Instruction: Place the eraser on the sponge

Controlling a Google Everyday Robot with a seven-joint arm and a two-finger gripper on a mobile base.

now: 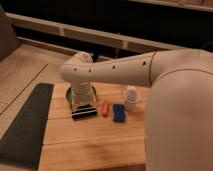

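The eraser (84, 112), a flat black bar with a pale stripe, lies on the wooden table (95, 142) left of centre. My gripper (82, 101) hangs straight down from the white arm, well above the table. The sponge (118, 112), a small bright blue block, lies to the right of the eraser with a small orange-red oblong thing (105, 108) between them.
A round green bowl (93, 92) sits behind the gripper, mostly hidden by it. A white cup (131, 98) stands right of the sponge. A dark mat (25, 125) lies along the table's left side. My white arm covers the right side of the view.
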